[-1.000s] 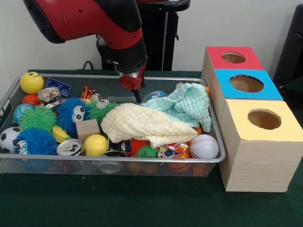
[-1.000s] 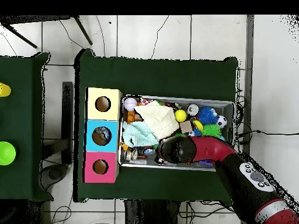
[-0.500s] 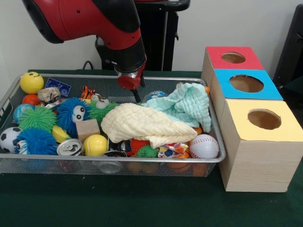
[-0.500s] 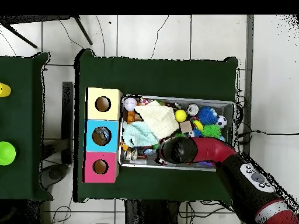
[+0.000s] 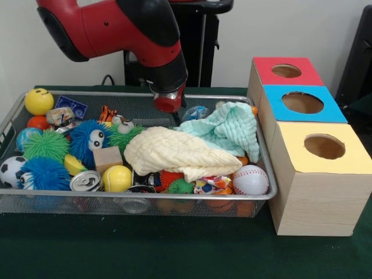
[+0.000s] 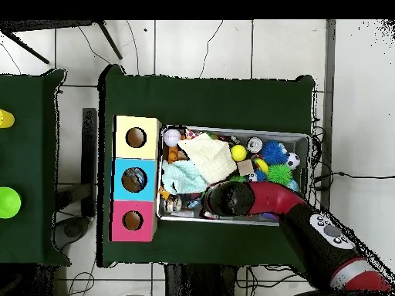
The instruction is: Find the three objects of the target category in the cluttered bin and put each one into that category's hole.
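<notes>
Gripper now nearer mint cloth

A dark green cloth covers the tabletop, its edges hanging a little uneven all round. Behind it stands a plain pale wall, evenly lit, with no hard shadows. The floor is laid in large light tiles with dark joints, and thin black cables trail across it. Off to one side sits a second table, also draped in dark green.
</notes>
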Action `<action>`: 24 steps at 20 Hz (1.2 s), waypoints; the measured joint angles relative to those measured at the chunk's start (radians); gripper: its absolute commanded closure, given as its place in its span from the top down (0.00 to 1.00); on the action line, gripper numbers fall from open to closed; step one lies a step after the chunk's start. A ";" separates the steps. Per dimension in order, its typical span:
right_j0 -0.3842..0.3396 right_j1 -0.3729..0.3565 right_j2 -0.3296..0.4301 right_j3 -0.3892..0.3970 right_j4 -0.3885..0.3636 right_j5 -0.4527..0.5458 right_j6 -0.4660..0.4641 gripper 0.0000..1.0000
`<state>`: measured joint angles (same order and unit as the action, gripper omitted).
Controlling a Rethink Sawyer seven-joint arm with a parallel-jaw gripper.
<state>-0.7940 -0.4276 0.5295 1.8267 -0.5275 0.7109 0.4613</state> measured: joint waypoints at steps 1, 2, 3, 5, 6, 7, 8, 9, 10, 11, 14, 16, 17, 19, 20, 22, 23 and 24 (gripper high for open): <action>0.003 0.006 0.000 0.000 0.000 -0.005 0.000 1.00; 0.006 0.011 -0.001 -0.001 0.001 -0.009 0.000 1.00; 0.008 0.015 -0.001 0.000 0.002 -0.016 0.000 1.00; 0.015 0.024 -0.002 0.000 0.002 -0.037 0.000 1.00; 0.017 0.027 -0.003 0.000 0.002 -0.045 0.000 1.00; 0.019 0.031 -0.004 0.000 0.002 -0.051 0.000 1.00; 0.021 0.034 -0.005 0.000 0.002 -0.057 0.000 1.00; 0.024 0.039 -0.007 0.000 0.002 -0.068 0.000 1.00; 0.026 0.042 -0.008 0.000 0.002 -0.076 0.000 1.00; 0.027 0.044 -0.012 0.001 0.002 -0.086 0.000 1.00; 0.028 0.044 -0.015 0.002 0.004 -0.093 0.000 1.00; 0.028 0.042 -0.017 0.003 0.006 -0.094 0.000 1.00; 0.028 0.041 -0.017 0.004 0.007 -0.094 0.000 1.00; 0.028 0.038 -0.019 0.005 0.010 -0.093 0.000 1.00; 0.028 0.036 -0.019 0.007 0.013 -0.093 0.000 1.00; 0.027 0.035 -0.020 0.009 0.018 -0.093 0.000 1.00; 0.026 0.035 -0.020 0.010 0.022 -0.093 0.000 1.00; 0.024 0.036 -0.020 0.011 0.025 -0.093 0.000 1.00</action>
<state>-0.7695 -0.3919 0.5097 1.8374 -0.5023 0.6175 0.4615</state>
